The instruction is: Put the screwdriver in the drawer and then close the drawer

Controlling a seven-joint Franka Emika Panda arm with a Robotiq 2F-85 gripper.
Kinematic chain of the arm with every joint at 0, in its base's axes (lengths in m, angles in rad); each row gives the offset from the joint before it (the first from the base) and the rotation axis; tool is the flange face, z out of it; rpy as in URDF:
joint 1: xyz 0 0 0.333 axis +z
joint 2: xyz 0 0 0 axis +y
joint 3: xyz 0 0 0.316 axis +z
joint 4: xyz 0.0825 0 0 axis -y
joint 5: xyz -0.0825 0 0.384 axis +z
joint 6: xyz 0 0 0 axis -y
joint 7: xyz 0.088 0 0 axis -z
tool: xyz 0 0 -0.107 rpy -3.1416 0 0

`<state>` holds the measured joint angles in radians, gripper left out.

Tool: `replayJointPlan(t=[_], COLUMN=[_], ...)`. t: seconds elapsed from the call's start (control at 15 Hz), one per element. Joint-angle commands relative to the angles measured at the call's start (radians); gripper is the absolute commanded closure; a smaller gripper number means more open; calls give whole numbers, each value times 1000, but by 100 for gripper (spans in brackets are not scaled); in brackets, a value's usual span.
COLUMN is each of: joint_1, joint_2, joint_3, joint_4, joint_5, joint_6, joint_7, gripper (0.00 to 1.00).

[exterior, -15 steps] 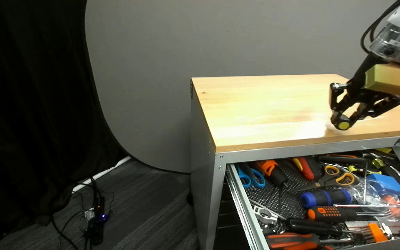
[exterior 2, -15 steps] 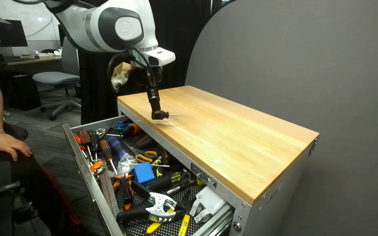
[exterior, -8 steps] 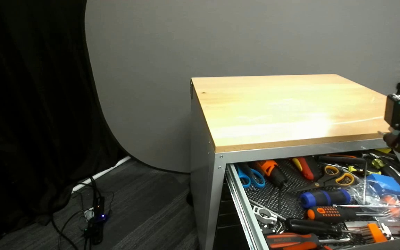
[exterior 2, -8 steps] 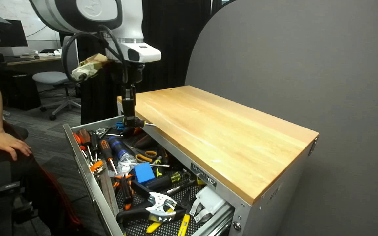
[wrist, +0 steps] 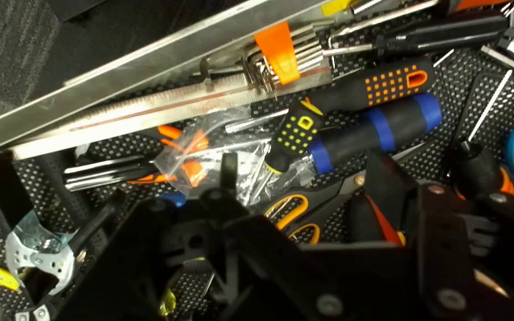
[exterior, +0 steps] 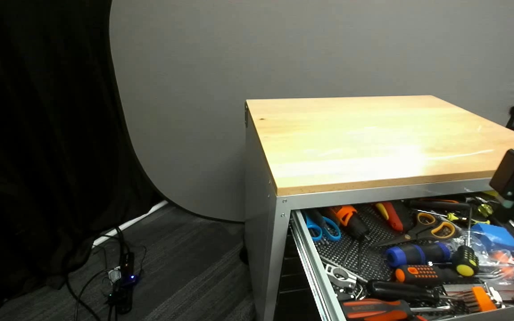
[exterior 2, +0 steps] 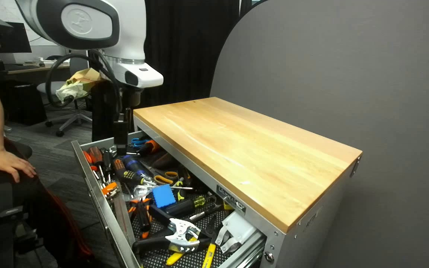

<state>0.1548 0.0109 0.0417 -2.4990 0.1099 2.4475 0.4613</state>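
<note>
As you are looking into the wide, shallow grey metal drawer (exterior 2: 102, 203), which is standing pulled out, one stubby screwdriver with a yellow-dotted black handle (wrist: 295, 135) is lying inside it. Its metal shaft is pointing across a clear plastic bag (wrist: 249, 162). You are locating every other item by this stubby screwdriver:

- One black two-fingered gripper (wrist: 305, 166): hovering above the stubby screwdriver, fingers standing wide apart, the tool showing between them in the wrist view.
- One white-and-grey robot arm (exterior 2: 132, 33): hanging higher than the stubby screwdriver.
- One long screwdriver with an orange-dotted black handle (wrist: 386, 87): lying partly beneath the stubby screwdriver.
- One blue-and-black cylinder (wrist: 375, 131): lying just beside the stubby screwdriver; contact is not showing clearly.
- One pair of dark scissors with yellow-rimmed loops (wrist: 326, 196): lying near the stubby screwdriver's shaft.
- One blue rectangular block (exterior 2: 163, 196): sitting near the stubby screwdriver, off its shaft end.
- One silver-and-black spring clamp (exterior 2: 183, 234): lying well apart from the stubby screwdriver.
- One pale wooden tabletop (exterior 2: 244, 149): standing higher than the stubby screwdriver.
</note>
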Motion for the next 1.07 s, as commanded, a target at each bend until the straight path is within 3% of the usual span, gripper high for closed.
replayJointPlan(t=[0.0,0.2,0.4,0.47,0.53,1.0], joint_1=[-56,-116,-163,-169,-173,-166], joint_2=[-54,-67,-54,-41,-29,60], joint_3=[-6,-46,-76,-77,-77,-67], joint_4=[-29,-44,-68,-94,-109,-186], joint_5=[127,59,6,-16,-38,-42], joint_6=[-148,-328,-376,-317,-297,-55], joint_7=[-200,-239,-231,-194,-179,-103], gripper=[0,0,0,16,26,81])
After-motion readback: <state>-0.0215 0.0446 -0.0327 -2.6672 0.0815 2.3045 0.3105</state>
